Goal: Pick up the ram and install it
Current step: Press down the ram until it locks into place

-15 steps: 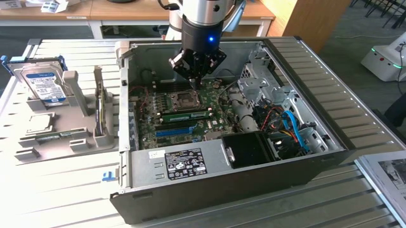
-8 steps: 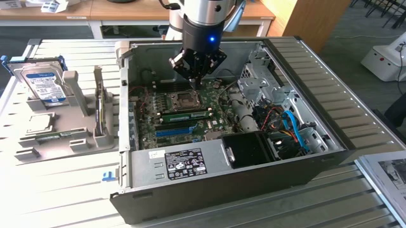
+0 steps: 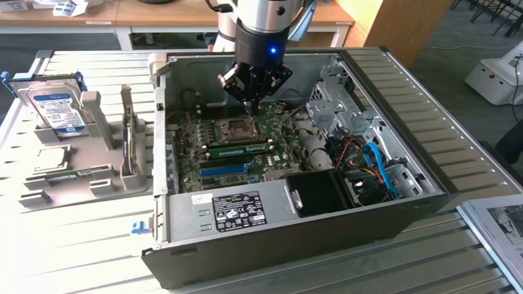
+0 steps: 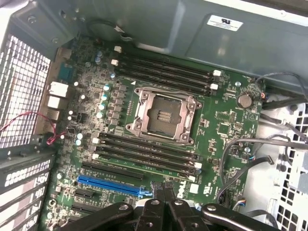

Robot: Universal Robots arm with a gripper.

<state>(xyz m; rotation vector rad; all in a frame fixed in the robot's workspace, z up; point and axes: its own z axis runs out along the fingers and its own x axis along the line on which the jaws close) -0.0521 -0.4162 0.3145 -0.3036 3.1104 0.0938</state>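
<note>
The bench is a pale surface of parallel slats. An open computer case lies on its side on it, interior facing up. Behind the bench stand wooden desks on a grey floor. At the exterior view's left, a grey holder on the bench carries a silver hard drive with a blue-white label, standing upright.

The motherboard lies flat in the case floor. The CPU socket sits at its centre, with dark memory slots on both sides of it. A blue slot lies farther out, just beyond one bank of slots.

The ram is a thin green stick lying along the memory slots beside the socket, on the side toward the blue slot, in the exterior view. Whether it is fully seated cannot be told.

The gripper hangs inside the case opening, above the motherboard near the socket. The jaws are closed together and hold nothing. In the wrist view the gripper points down at the board near the blue slot's end.

Case walls bound the opening on all sides. A drive cage and loose cables crowd the exterior view's right. Space above the motherboard is open.
</note>
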